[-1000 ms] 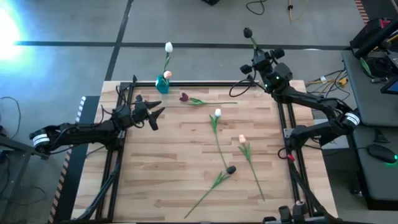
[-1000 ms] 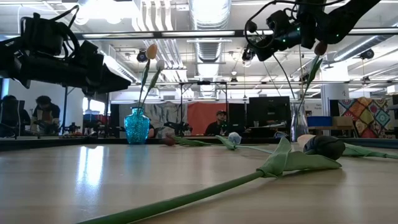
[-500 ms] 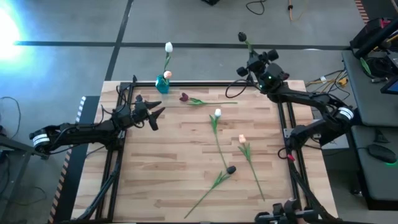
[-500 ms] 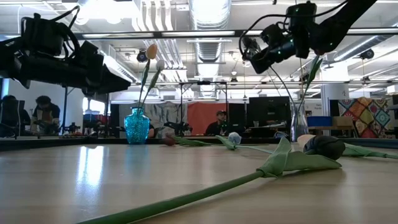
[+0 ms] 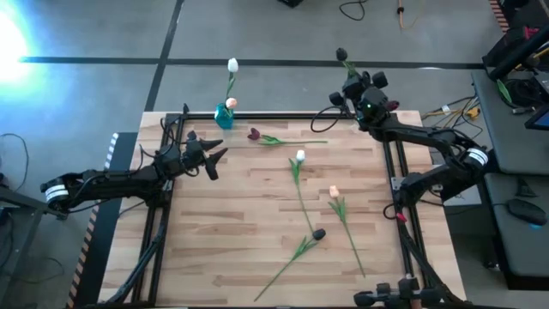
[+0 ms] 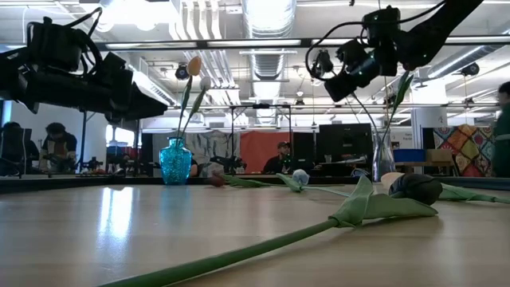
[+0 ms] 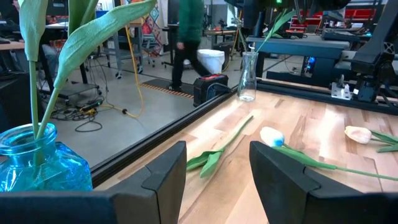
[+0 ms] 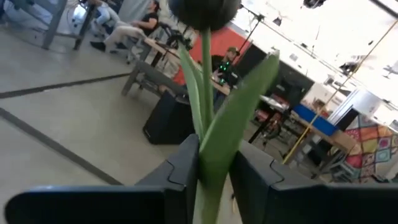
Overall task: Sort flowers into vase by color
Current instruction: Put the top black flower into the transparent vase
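Note:
A dark tulip [image 5: 341,54] stands up over the table's far right corner, its stem [image 6: 401,86] running down into a clear glass vase [image 6: 383,159]. My right gripper [image 5: 352,77] is high on that stem, its fingers parted on either side of the leaf [image 8: 219,149]. A blue vase [image 5: 225,115] at the far left holds a white tulip [image 5: 232,64] and a peach tulip [image 5: 232,103]. A dark red [image 5: 254,134], a white [image 5: 300,156], a peach [image 5: 334,192] and a black tulip [image 5: 318,233] lie flat on the wood. My left gripper [image 5: 214,163] waits open at the left. My right gripper has its two fingers [image 8: 186,165] on either side of the dark tulip's stem and folded leaf [image 8: 217,168], below the head, coming in about level. The leaf fills the gap; I cannot tell whether the fingers touch it. The tulip stands upright in the clear vase.
A black frame rail [image 5: 283,116] runs along the table's far edge, and more rails along both sides. Bare wood [image 5: 223,232] lies at the near left. People and workbenches show in the room beyond the table.
My right gripper has sunk a little along the dark tulip and tipped its wrist. The tulip's head has swayed slightly and stays upright over the clear vase. The tulips on the table have not moved.

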You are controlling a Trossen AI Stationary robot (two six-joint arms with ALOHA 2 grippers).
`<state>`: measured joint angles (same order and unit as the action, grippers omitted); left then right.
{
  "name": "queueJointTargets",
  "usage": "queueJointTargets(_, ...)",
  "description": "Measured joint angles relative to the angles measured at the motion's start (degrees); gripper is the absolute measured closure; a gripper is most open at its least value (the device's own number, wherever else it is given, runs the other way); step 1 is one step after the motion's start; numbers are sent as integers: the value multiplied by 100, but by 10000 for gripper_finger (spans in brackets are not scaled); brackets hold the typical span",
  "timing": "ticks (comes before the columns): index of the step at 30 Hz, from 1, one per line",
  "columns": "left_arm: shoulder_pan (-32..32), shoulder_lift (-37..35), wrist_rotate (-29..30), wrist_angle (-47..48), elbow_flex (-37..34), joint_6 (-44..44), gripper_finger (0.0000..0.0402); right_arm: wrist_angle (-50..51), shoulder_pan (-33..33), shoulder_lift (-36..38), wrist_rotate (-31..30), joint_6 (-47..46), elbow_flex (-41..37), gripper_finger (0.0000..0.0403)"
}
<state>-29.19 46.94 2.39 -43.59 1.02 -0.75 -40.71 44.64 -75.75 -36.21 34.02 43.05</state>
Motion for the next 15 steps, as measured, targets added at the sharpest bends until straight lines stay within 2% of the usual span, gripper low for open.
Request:
queueJointTargets(9, 0, 1, 0, -2, 0, 0, 240, 1171, -13, 265, -429, -791, 83, 271)
queueJointTargets(15, 1, 0, 0, -2, 0, 0, 240, 1879, -29, 471, -441, -1321, 151, 253)
